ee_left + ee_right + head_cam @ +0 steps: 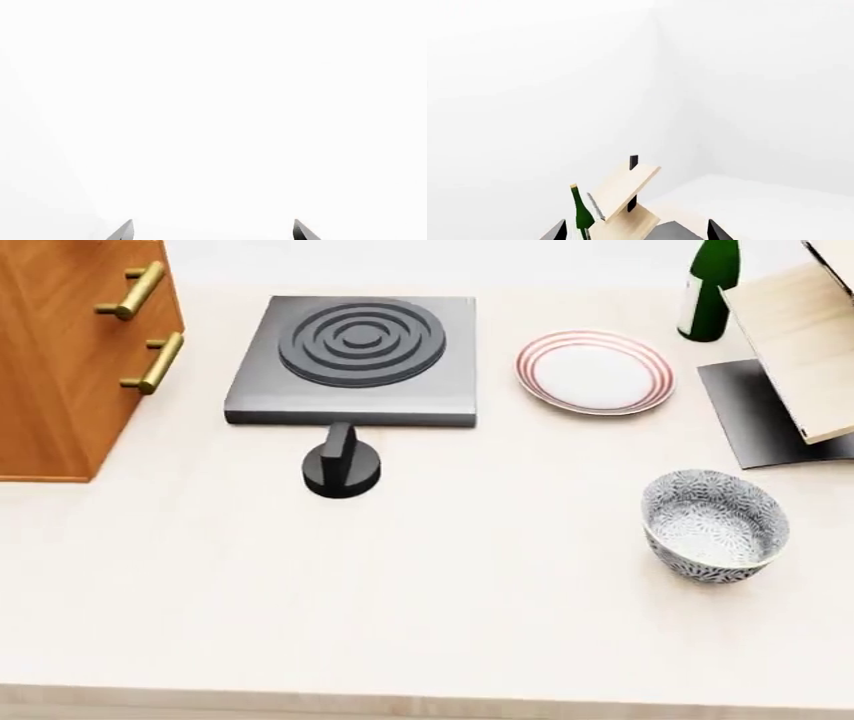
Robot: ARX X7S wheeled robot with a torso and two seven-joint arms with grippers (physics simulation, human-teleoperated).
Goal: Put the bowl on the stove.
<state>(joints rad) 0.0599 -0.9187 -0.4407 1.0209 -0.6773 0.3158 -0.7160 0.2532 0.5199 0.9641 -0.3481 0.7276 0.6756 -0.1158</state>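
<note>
The speckled grey-and-white bowl [715, 524] stands upright on the pale table [400, 590] at the right, near the front. The dark grey stove [356, 359] with its ringed burner lies flat at the back, left of centre, far from the bowl. Neither gripper shows in the head view. In the left wrist view the left gripper [213, 231] is open, its fingertips wide apart, facing only blank white. In the right wrist view the right gripper [637, 231] is open and empty, facing the wooden rack and the bottle. Neither wrist view shows the bowl or the stove.
A round black knob [342, 464] stands just in front of the stove. A white plate [595, 371] with red rim rings lies right of it. A green bottle [709, 285], a slanted wooden rack [798, 340] on a dark mat [761, 420], and a wooden cabinet [74, 350] edge the table.
</note>
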